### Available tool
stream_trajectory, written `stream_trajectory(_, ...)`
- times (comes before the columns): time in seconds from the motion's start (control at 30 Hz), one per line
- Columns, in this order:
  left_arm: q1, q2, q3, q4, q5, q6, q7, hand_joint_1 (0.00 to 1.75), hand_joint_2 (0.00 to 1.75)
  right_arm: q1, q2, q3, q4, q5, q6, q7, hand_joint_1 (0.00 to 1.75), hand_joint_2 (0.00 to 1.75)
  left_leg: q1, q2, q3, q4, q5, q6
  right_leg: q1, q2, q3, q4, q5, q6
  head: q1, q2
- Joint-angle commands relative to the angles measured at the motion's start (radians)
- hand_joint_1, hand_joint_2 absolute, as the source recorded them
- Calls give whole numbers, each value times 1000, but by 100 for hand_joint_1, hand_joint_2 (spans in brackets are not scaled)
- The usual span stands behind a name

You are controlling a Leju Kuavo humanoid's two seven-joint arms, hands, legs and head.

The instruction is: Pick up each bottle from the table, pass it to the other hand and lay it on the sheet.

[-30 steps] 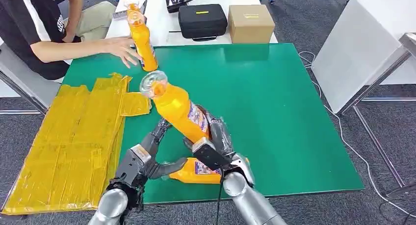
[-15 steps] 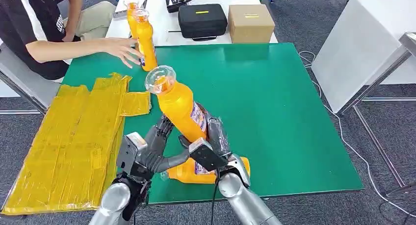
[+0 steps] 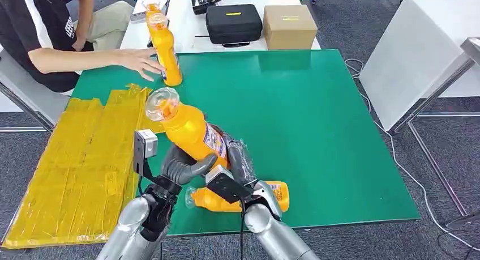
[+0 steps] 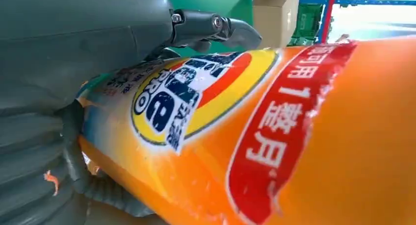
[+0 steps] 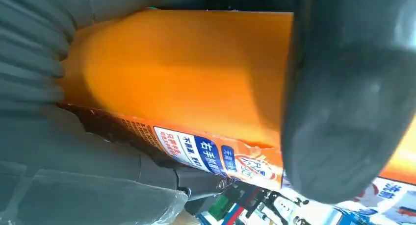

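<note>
Tilted orange plastic detergent bottle w/ clear cap [image 3: 187, 128] held above green table [image 3: 317, 118], cap toward yellow crinkled sheet [image 3: 85, 158]; left hand [image 3: 184, 166] and right hand [image 3: 238, 166] both grip its lower body; 2nd orange bottle [image 3: 240, 197] lies on table beneath; 3rd [image 3: 166, 50] upright by person's hand [image 3: 138, 60].

1. Held bottle [image 3: 189, 130]: orange liquid, clear cap, colourful label; tilted with its cap toward the far-left corner, raised over the tabletop [image 3: 317, 124] near its near edge, gripped by the left robot hand [image 3: 184, 166] and the right robot hand [image 3: 238, 163].
2. Lying bottle [image 3: 238, 197]: same kind, on its side along the near edge, cap pointing left.
3. Standing bottle [image 3: 165, 47]: upright near the far-left corner.
4. Sheet [image 3: 85, 158]: crinkled yellow plastic, flat over the tabletop's left edge.
</note>
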Motion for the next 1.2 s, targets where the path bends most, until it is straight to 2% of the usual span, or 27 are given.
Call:
stream_trajectory(0.03,-73,8,-60,90,21,12,-7,0,175,-62,-17,67,96,12,-5,24,175,175,1,0,2,-1,-1,-3,0,0,3,-1,-1,-1,0,0)
stream_trajectory(0.4,-107,-18,-30,102,-28,37,-21,0,175,-125,10,88,229,59,-11,61,175,175,1,1,4,0,-2,-4,1,0,5,-1,-1,-1,0,0)
stream_trajectory(0.53,-102,-16,-23,84,-64,42,-28,0,175,-149,14,92,301,152,-70,124,175,175,1,0,3,0,-1,-3,1,-1,4,-1,-1,-1,0,0)
stream_trajectory(0.7,-92,-9,-18,57,-82,43,-31,0,175,-143,8,69,309,172,-62,151,175,175,1,-2,2,0,-1,-2,1,-2,3,-2,-1,-1,0,0)
stream_trajectory(0.87,-64,-2,-5,31,-102,43,-38,0,175,-95,-6,43,275,227,-52,188,175,175,1,-2,2,-1,-1,-2,1,-2,3,-2,-1,0,0,0)
stream_trajectory(1.2,-51,7,0,23,-103,43,-39,0,175,-75,-12,40,276,240,-47,198,175,175,2,-2,2,0,-1,-3,1,-3,3,-2,-1,-1,0,0)
